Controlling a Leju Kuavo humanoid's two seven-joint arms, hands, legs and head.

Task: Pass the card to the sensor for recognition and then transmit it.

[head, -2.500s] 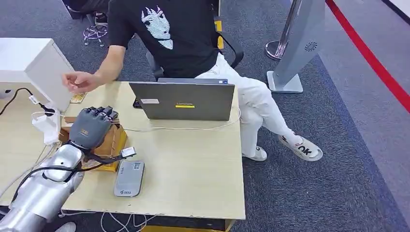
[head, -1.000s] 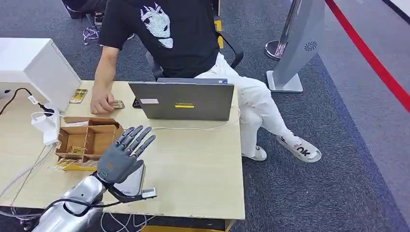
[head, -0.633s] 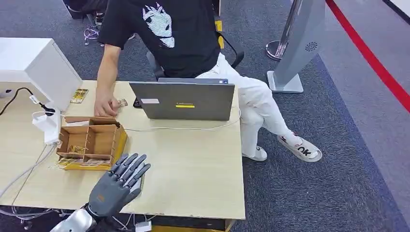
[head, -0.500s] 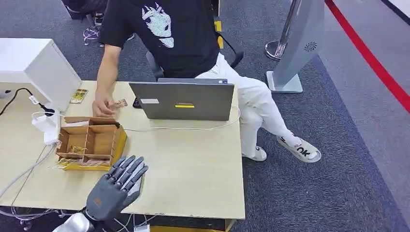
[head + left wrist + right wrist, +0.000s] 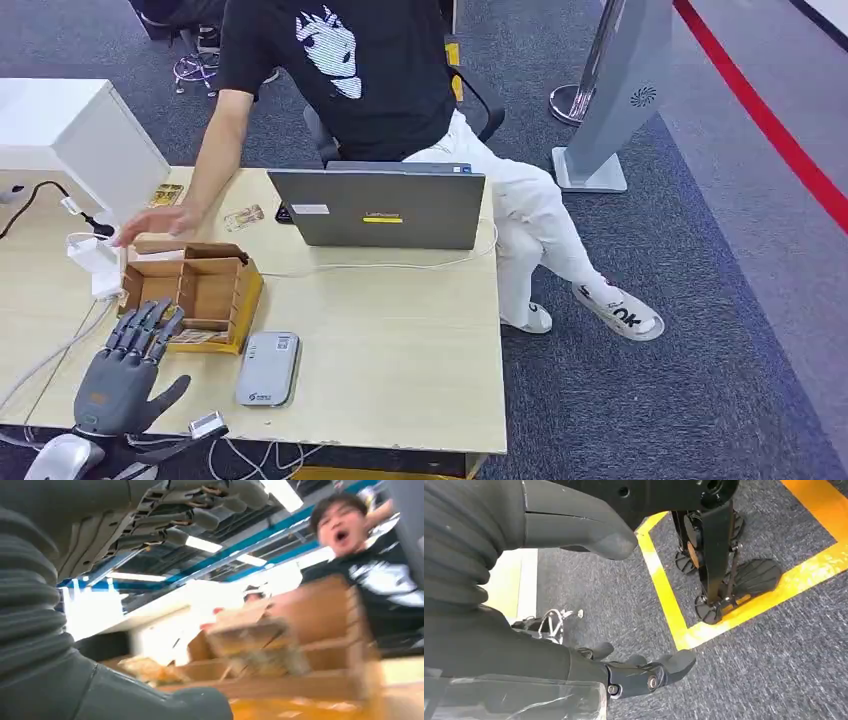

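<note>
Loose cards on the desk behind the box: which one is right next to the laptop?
The card lying tilted just left of the laptop, past the person's hand. The other card lies farther left, beside the white cabinet.

office | desk (image 5: 400, 340) | laptop (image 5: 378, 210) | carpet (image 5: 680, 300) | swivel chair (image 5: 470, 95)

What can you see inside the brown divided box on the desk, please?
The box holds a few cards in its near compartments; the left hand covers its near-left corner, and the far compartments' floors are visible.
</note>
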